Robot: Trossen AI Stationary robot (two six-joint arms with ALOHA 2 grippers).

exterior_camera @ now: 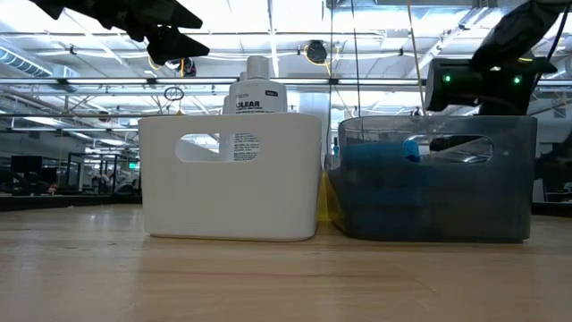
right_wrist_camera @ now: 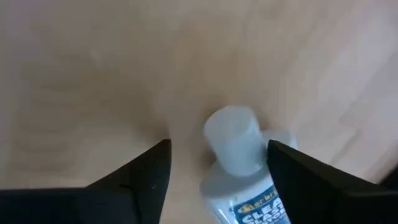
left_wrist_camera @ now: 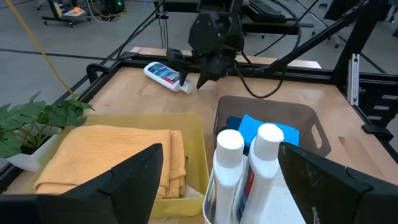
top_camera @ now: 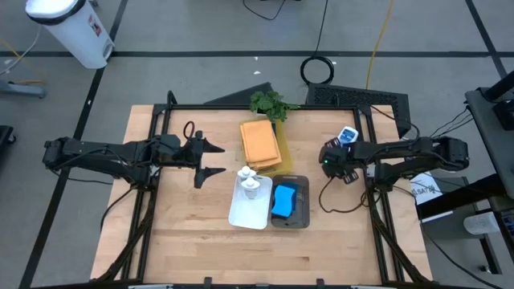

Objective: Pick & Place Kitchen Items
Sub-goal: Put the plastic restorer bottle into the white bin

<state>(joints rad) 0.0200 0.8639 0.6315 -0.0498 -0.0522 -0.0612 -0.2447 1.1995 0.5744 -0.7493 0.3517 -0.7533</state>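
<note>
From above, my left hand hovers spread open and empty, arm stretched level from the tabletop's left edge toward the centre. Just beyond it, two white bottles stand in a white bin, folded orange cloths fill a yellow bin, and blue sponges lie in a grey bin. My right wrist camera shows my right hand released, fingers either side of a third bottle lying near the tabletop's right edge.
</note>
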